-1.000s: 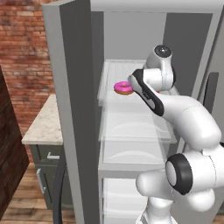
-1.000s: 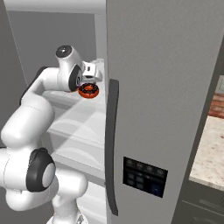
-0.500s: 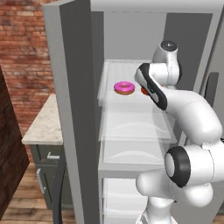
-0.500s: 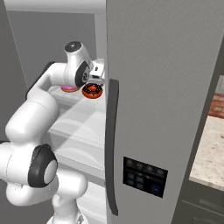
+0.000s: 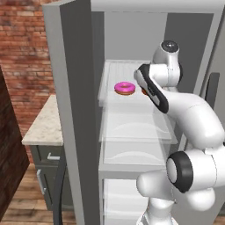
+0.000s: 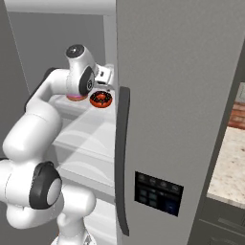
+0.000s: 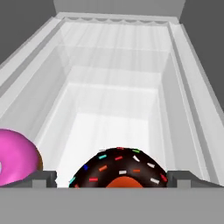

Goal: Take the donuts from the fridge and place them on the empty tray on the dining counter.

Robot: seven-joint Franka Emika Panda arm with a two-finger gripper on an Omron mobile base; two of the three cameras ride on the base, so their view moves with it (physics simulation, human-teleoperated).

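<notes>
The fridge (image 5: 74,110) stands open with both donuts on its upper glass shelf (image 5: 132,103). The pink donut (image 5: 125,88) lies to the left. The chocolate donut (image 6: 101,99), with coloured sprinkles, lies to the right, mostly hidden by my arm in the left base view. In the hand view my gripper (image 7: 116,179) is open just above the chocolate donut (image 7: 119,168), one fingertip (image 7: 43,178) on each side, not touching it. The pink donut (image 7: 15,162) sits at the left edge. The tray and the dining counter are out of view.
The fridge's closed right door (image 6: 177,95) with its long dark handle (image 6: 122,158) stands close beside my arm. Lower glass shelves (image 5: 136,132) lie below. A beige-topped dark cabinet (image 5: 41,127) and a brick wall (image 5: 26,48) are left of the fridge.
My hand has swung from near the pink donut to the right, over the chocolate donut, and the wrist has risen. The jaws have stayed open. The chocolate donut has shifted slightly to the right; the pink donut has not moved.
</notes>
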